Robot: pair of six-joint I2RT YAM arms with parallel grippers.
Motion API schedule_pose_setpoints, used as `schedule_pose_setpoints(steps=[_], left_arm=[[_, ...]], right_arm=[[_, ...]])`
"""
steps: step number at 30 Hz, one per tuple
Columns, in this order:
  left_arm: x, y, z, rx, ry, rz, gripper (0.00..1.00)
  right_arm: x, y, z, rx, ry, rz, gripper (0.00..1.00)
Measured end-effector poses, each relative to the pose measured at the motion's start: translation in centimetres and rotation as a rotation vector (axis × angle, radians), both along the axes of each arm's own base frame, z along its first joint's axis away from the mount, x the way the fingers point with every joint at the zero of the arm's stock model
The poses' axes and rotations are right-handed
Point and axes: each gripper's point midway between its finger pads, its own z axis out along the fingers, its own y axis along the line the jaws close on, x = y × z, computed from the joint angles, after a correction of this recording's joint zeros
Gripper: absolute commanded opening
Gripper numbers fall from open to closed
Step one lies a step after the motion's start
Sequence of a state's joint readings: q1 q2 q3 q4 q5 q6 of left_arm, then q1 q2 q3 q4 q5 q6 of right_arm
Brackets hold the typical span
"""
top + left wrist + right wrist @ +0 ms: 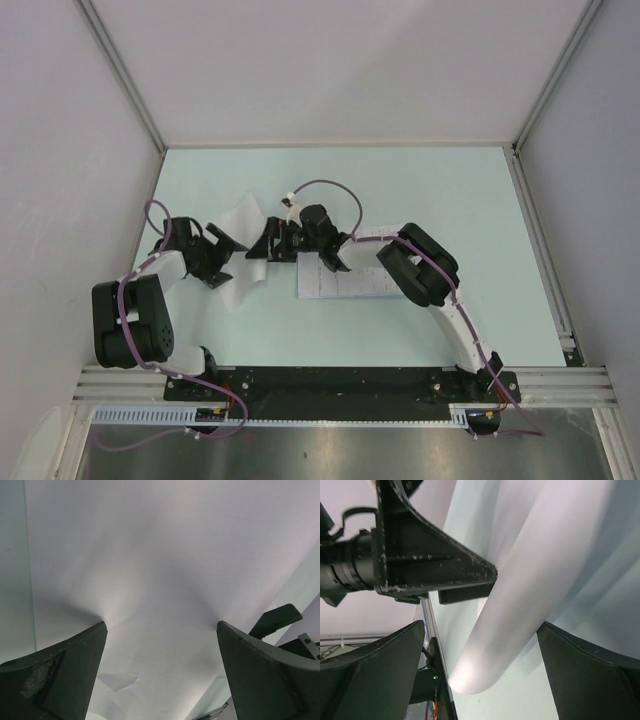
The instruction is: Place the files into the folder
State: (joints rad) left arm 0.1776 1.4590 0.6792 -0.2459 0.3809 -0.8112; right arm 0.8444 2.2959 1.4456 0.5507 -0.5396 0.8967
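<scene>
A blank white sheet of the files [243, 255] lies bowed on the pale tabletop between my two grippers. It fills the left wrist view [160, 555]. My left gripper [222, 258] [161, 625] is open, with both fingertips [100, 630] down on the sheet. In the right wrist view the same sheet's curled bulge [520, 605] runs between the wide-open fingers of my right gripper [298, 255] [480, 625]. A printed sheet [345, 278] lies flat under the right arm. I cannot pick out the folder against the pale table.
Grey walls close in the table [330, 190] on three sides. The black base rail [340, 382] runs along the near edge. A finger of the left gripper [435, 570] crosses the top of the right wrist view, close to my right fingers.
</scene>
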Motion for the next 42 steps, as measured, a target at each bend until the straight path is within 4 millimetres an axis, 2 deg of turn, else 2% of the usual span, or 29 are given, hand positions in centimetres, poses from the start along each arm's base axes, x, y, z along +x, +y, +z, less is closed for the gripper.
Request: schedule_pose_setpoints(steps=[6,9,11,12,15,16,17,20,21,24,26,27,29,31,34,39,42], left_arm=[[-0.5,-0.3,0.0,-0.013,0.018,-0.017,1.0],[-0.8,-0.4,0.0,-0.009,0.03,-0.029,1.0],[-0.9,-0.4,0.0,-0.008,0.033,-0.035,0.99],[-0.9,-0.4,0.0,-0.006,0.035,-0.038,1.0],[-1.1,-0.3,0.0,0.003,0.041,-0.052,1.0],[-1.2,-0.3,0.0,0.007,0.042,-0.056,1.0],[-1.3,-0.2,0.0,0.015,0.046,-0.064,1.0],[-1.3,0.1,0.4,0.043,0.036,-0.086,1.0],[-1.2,0.2,0.7,0.057,0.022,-0.092,1.0],[-0.8,0.5,2.8,0.11,-0.041,-0.112,1.0],[0.2,0.9,5.9,0.175,-0.128,-0.123,0.99],[0.4,0.7,6.8,0.187,-0.152,-0.13,0.99],[1.2,0.6,10.0,0.23,-0.23,-0.134,1.0],[1.6,0.2,13.2,0.26,-0.303,-0.136,1.0],[1.1,-0.9,16.4,0.269,-0.38,-0.16,1.0],[-0.8,-3.4,18.6,0.203,-0.44,-0.233,1.0],[-1.6,-4.7,19.2,0.136,-0.46,-0.277,1.0]], right_arm=[[1.5,-1.0,0.9,0.045,0.014,-0.015,0.99],[1.2,-1.3,0.5,0.045,0.023,-0.007,0.95],[1.0,-1.5,0.2,0.039,0.031,-0.002,0.88],[1.0,-1.6,0.1,0.038,0.03,0.0,0.83],[1.0,-1.8,-0.3,0.021,0.022,0.004,0.6],[1.0,-1.8,-0.5,0.014,0.016,0.006,0.43],[1.1,-1.9,-0.8,0.004,0.012,0.007,0.4],[1.1,-2.2,-1.5,-0.023,0.001,0.01,0.08],[1.1,-2.4,-1.7,-0.034,-0.011,0.015,0.0],[0.9,-2.9,-3.0,-0.095,-0.02,0.025,0.0],[1.1,-3.5,-3.8,-0.161,-0.041,0.021,0.0],[1.1,-4.2,-4.1,-0.21,-0.056,0.017,0.0],[1.2,-5.8,-3.6,-0.306,-0.095,0.008,0.0],[1.7,-8.0,-1.4,-0.408,-0.174,-0.007,0.0],[2.9,-11.6,3.9,-0.52,-0.325,-0.056,0.0],[2.6,-19.5,14.3,-0.689,-0.557,-0.197,0.0],[0.5,-23.0,17.7,-0.788,-0.647,-0.252,0.0]])
